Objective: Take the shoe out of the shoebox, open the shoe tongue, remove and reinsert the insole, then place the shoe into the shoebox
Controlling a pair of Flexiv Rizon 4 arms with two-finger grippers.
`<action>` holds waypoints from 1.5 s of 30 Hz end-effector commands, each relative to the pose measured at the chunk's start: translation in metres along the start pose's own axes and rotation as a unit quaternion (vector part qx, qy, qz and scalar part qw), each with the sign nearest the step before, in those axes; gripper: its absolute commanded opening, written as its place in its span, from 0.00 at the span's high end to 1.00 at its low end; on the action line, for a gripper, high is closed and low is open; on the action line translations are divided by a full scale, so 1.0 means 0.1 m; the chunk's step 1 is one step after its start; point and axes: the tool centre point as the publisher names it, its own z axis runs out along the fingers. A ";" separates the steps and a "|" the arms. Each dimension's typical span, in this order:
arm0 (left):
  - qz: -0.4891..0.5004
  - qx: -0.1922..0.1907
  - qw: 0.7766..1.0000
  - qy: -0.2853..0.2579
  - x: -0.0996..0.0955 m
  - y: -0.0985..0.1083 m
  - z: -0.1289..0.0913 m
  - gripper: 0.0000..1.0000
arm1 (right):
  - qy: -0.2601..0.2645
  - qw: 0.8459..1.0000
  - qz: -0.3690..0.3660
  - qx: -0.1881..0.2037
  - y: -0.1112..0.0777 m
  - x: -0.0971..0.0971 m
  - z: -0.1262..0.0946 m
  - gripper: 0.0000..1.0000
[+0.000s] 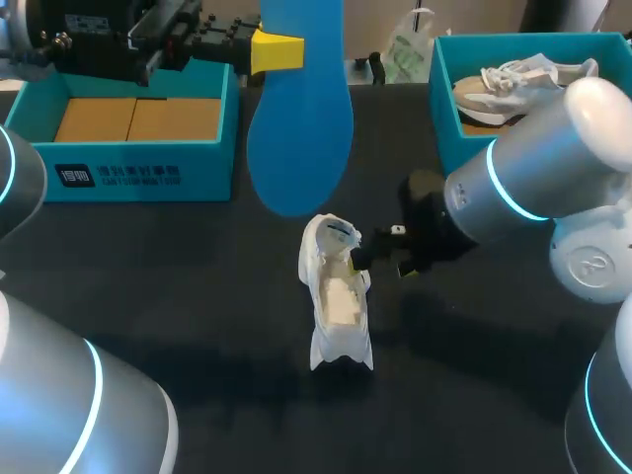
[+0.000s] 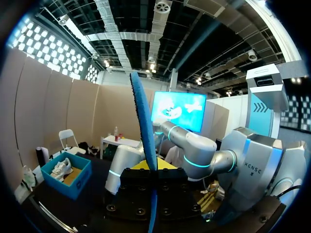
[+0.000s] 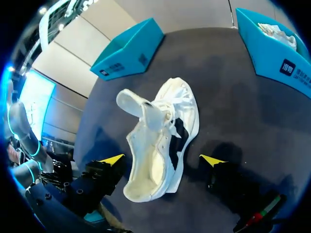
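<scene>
Stage: removal looks done, reinsertion pending. Up high, left gripper (image 1: 286, 51) is clamped on the blue foot-shaped foam insole (image 1: 301, 118), which hangs long end down above the table, clear of the shoe. It is probably held that way so it can be lowered into the opening. The left wrist view shows it edge-on between the fingers.

The white lace-up sneaker (image 1: 336, 296) lies on the dark table (image 1: 197, 296), well apart from both boxes, tongue folded out and cavity bare. The right gripper (image 3: 163, 160) is at the right side of the shoe with jaws apart; one tip is just beside the shoe and the other is clear of it. It seems to be moving away from the shoe.

The empty teal cardboard shoebox (image 1: 128, 128) is the likely destination. The second teal shoebox (image 1: 444, 99) holds a pale shoe (image 1: 513, 84).
</scene>
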 end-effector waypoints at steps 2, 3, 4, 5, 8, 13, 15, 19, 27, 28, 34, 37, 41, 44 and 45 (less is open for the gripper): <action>0.000 0.000 1.000 0.001 -0.01 0.00 0.01 1.00 | 0.079 0.997 -0.013 -0.010 0.23 0.02 -0.24 0.00; 0.000 0.000 1.000 0.001 -0.01 0.00 0.01 1.00 | 0.090 0.996 -0.015 -0.006 0.29 0.04 -0.31 0.00; 0.000 0.000 1.000 0.001 -0.01 0.00 0.01 1.00 | 0.094 0.995 -0.013 -0.007 0.34 0.05 -0.38 0.00; 0.000 0.000 1.000 0.001 -0.01 0.00 0.01 1.00 | 0.125 0.992 0.004 -0.012 0.38 0.06 -0.46 0.00; 0.000 0.000 1.000 0.001 -0.01 0.00 0.01 1.00 | 0.155 0.988 -0.014 -0.013 0.48 0.16 -0.64 0.00; 0.000 0.000 1.000 0.001 -0.01 0.00 0.01 1.00 | 0.155 0.988 -0.014 -0.013 0.48 0.16 -0.64 0.00; 0.000 0.000 1.000 0.001 -0.01 0.00 0.01 1.00 | 0.155 0.988 -0.014 -0.013 0.48 0.16 -0.64 0.00; 0.000 0.000 1.000 0.001 -0.01 0.00 0.01 1.00 | 0.192 0.981 0.002 0.011 0.55 0.21 -0.60 0.00; 0.000 0.000 1.000 0.001 -0.01 0.00 0.01 1.00 | 0.248 0.967 0.025 0.047 0.81 0.48 -1.05 0.00; 0.000 0.000 1.000 0.001 -0.01 0.00 0.01 1.00 | 0.242 0.969 0.017 0.041 0.81 0.52 -1.12 0.00; 0.000 0.000 1.000 0.001 -0.01 0.00 0.01 1.00 | 0.242 0.969 0.017 0.041 0.81 0.52 -1.12 0.00; 0.000 0.000 1.000 0.001 -0.01 0.00 0.01 1.00 | 0.242 0.969 0.017 0.041 0.81 0.52 -1.12 0.00; 0.000 0.000 1.000 0.001 -0.01 0.00 0.01 1.00 | 0.282 0.958 0.044 0.032 0.85 0.56 -1.14 0.00; 0.000 0.000 1.000 0.001 -0.01 0.00 0.01 1.00 | 0.317 0.946 0.064 0.001 0.87 0.58 -1.22 0.00; 0.000 0.000 1.000 0.001 -0.01 0.00 0.01 1.00 | 0.335 0.939 0.071 -0.001 0.86 0.59 -1.24 0.00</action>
